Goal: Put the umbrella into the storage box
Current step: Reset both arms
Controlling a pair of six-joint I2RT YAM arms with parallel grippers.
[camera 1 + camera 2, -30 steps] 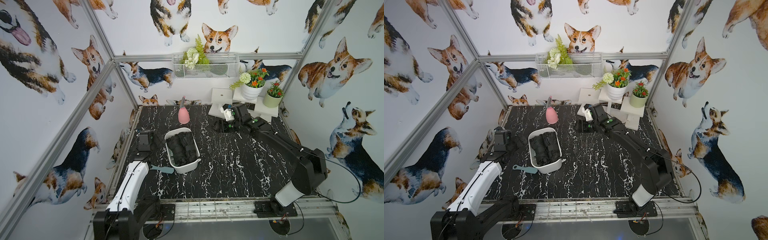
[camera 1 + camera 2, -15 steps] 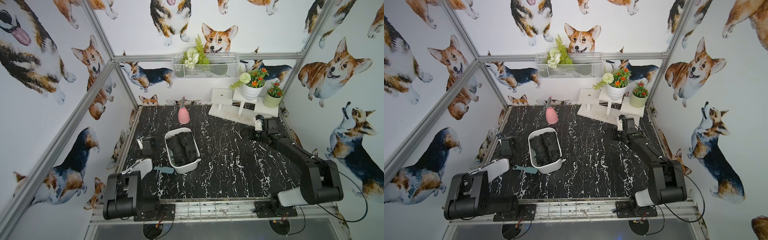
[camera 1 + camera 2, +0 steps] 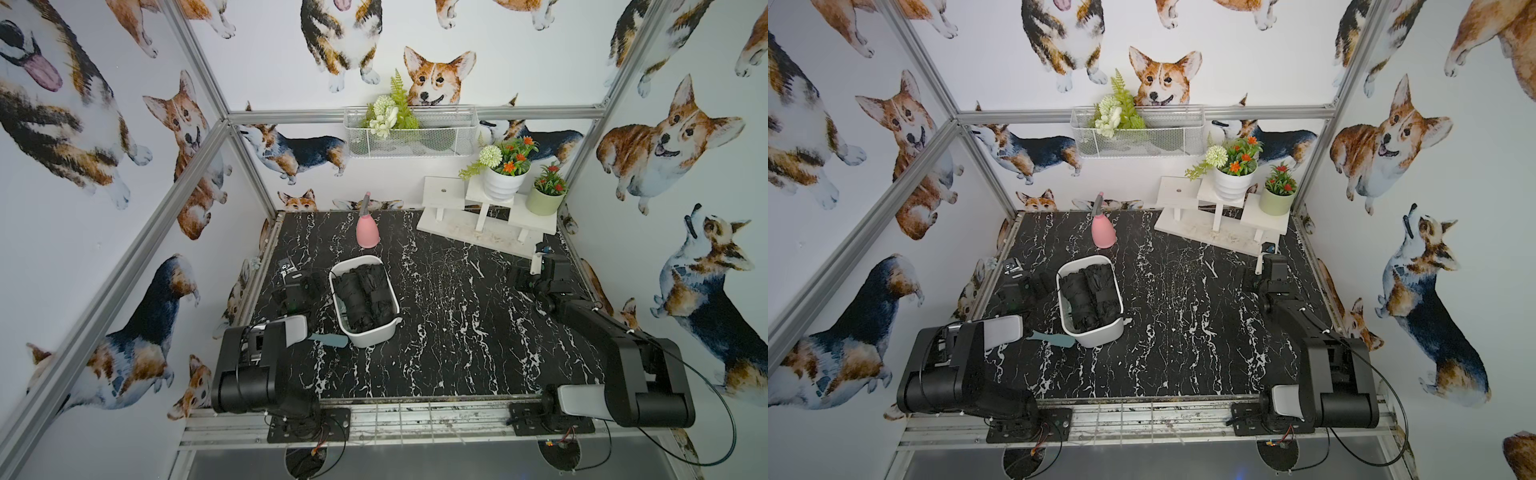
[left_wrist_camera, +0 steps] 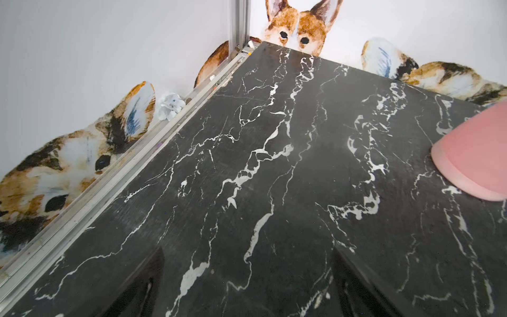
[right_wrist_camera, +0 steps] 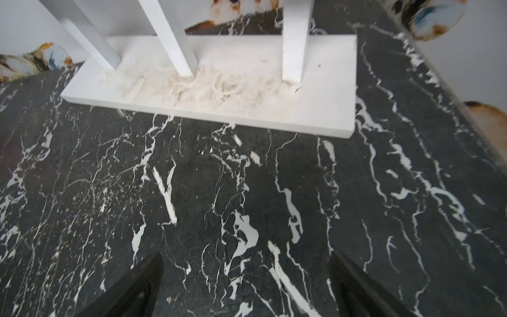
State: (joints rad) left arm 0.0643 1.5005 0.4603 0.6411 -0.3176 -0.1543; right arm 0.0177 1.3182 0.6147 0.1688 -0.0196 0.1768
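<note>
The left claw (image 4: 247, 296) has its jaws spread wide and empty, low over the black marble worktop (image 4: 274, 164), just beside the white storage box (image 3: 365, 338). The right claw (image 5: 247, 293) is likewise spread wide and empty, near the white plant stand (image 5: 219, 90) and well apart from the box. The black folded umbrella (image 3: 365, 295) lies inside the storage box.

- Table (image 3: 457, 332): black marble pattern with white veins.
- Box (image 3: 368, 334): plain white.
- Umbrella (image 3: 365, 297): black.
- Bottle (image 3: 368, 232): pink with a grey top.
- Spatula (image 3: 332, 340): teal.
- Walls (image 3: 270, 50): white, printed with tan, black and white corgis.
- Stand (image 3: 482, 232): white, with beige dust on its base.
- Pots: one white (image 3: 503, 187), one pale green (image 3: 543, 203).
</note>
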